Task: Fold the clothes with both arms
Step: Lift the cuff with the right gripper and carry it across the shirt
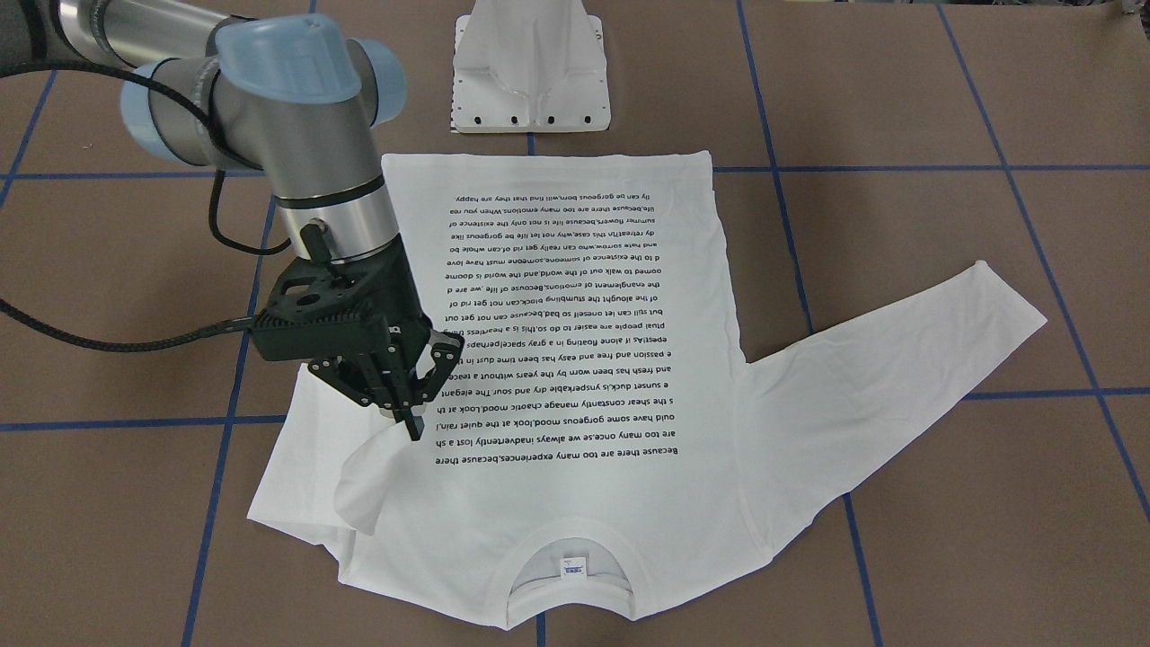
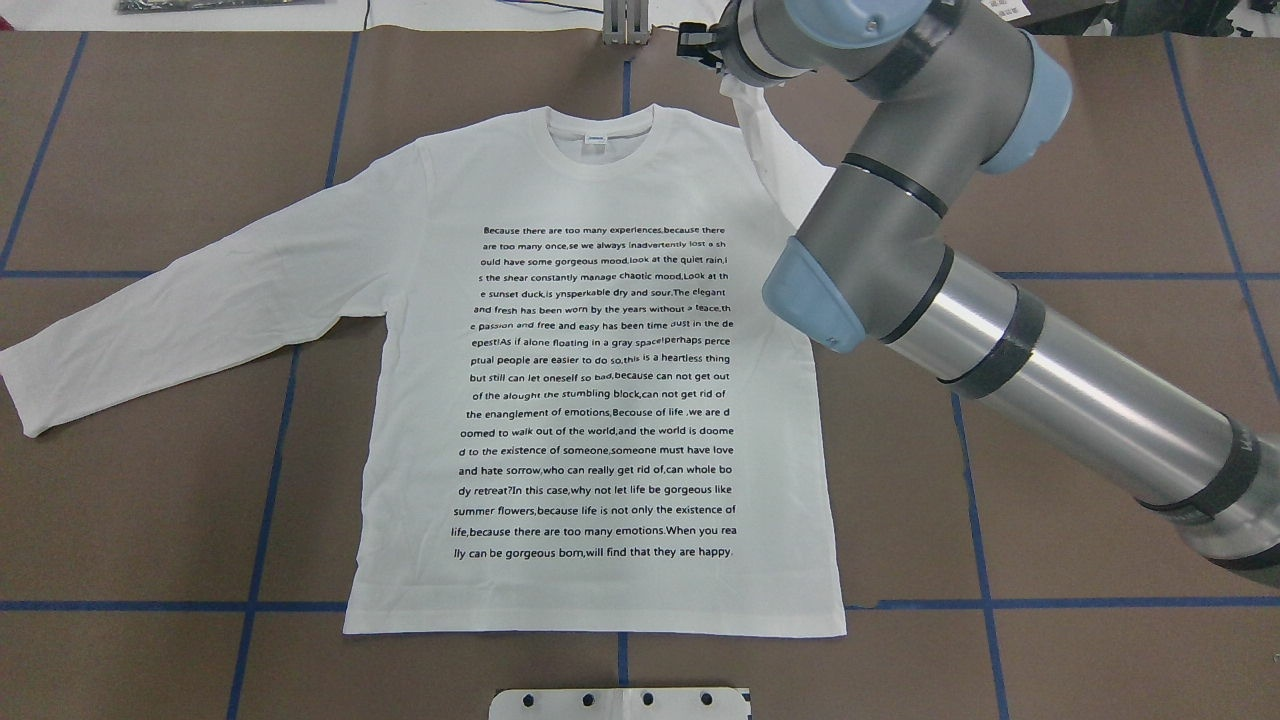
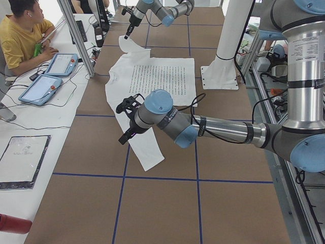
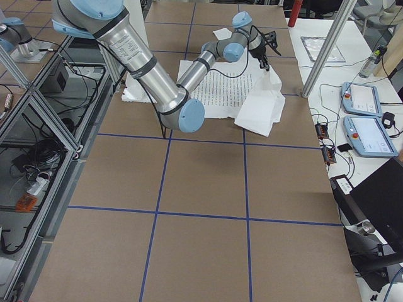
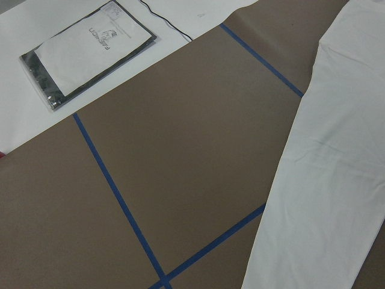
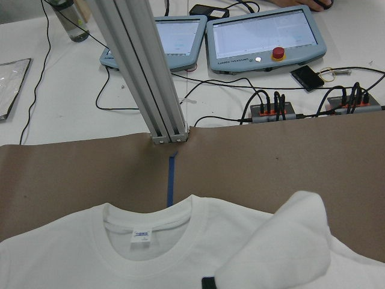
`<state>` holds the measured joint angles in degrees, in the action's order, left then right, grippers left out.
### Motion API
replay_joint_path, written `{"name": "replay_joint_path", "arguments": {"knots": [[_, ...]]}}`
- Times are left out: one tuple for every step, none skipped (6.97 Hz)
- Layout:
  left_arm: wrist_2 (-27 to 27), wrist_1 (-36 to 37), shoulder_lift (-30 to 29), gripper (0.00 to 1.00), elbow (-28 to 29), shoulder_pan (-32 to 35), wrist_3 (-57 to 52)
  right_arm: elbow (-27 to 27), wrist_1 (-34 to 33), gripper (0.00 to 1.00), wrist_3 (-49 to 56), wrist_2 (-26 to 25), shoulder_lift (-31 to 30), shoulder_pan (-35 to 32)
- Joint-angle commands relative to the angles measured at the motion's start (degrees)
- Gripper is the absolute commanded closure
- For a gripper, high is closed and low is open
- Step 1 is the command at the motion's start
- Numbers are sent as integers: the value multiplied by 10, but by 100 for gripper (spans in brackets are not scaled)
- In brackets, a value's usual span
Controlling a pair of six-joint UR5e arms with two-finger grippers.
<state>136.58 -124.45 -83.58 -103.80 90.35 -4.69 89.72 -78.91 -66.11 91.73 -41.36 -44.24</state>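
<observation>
Robotics lab. Evidence: robot arms (image 2: 1080, 390) at brown table (image 1: 898, 90) gridded with blue tape (image 1: 898, 168); control tablets (image 6: 264, 33) at 12 o'clock; aluminium post (image 6: 144, 72).

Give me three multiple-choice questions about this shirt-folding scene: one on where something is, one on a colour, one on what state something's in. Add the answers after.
1. Which part of the shirt lies nearest the white base?
A) collar B) cuff C) hem
2. What colour are the lines on the table?
A) blue B) red C) yellow
3. The right hand is:
A) open over bare table B) shut on a lifted sleeve C) resting flat on the print

Answers: 1 C, the straight bottom edge sits beside the base. 2 A, blue tape crosses the brown surface. 3 B, it pinches cloth raised off the shirt.
</observation>
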Motion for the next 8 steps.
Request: {"name": "replay_joint_path", "arguments": {"knots": [[0, 0, 1, 0, 1, 0, 2, -13, -21, 100, -26, -93, 45, 78], [0, 0, 2, 0, 1, 1, 2, -50, -20, 100, -27, -120, 78, 107], [0, 0, 3, 0, 2, 1, 2, -88, -20, 100, -41, -127, 119, 118], [0, 0, 3, 0, 1, 2, 1, -112, -19, 100, -51, -132, 139, 126], [-1, 0, 3, 0, 1, 2, 1, -113, -17, 100, -50, -133, 143, 127], [-1, 0, 3, 0, 2, 2, 2, -149, 1, 100, -52, -150, 165, 139], [-1, 0, 3, 0, 2, 2, 2, -202, 32, 100, -60, -178, 185, 157], [-1, 1, 3, 0, 3, 2, 2, -207, 38, 100, -61, -187, 182, 173]]}}
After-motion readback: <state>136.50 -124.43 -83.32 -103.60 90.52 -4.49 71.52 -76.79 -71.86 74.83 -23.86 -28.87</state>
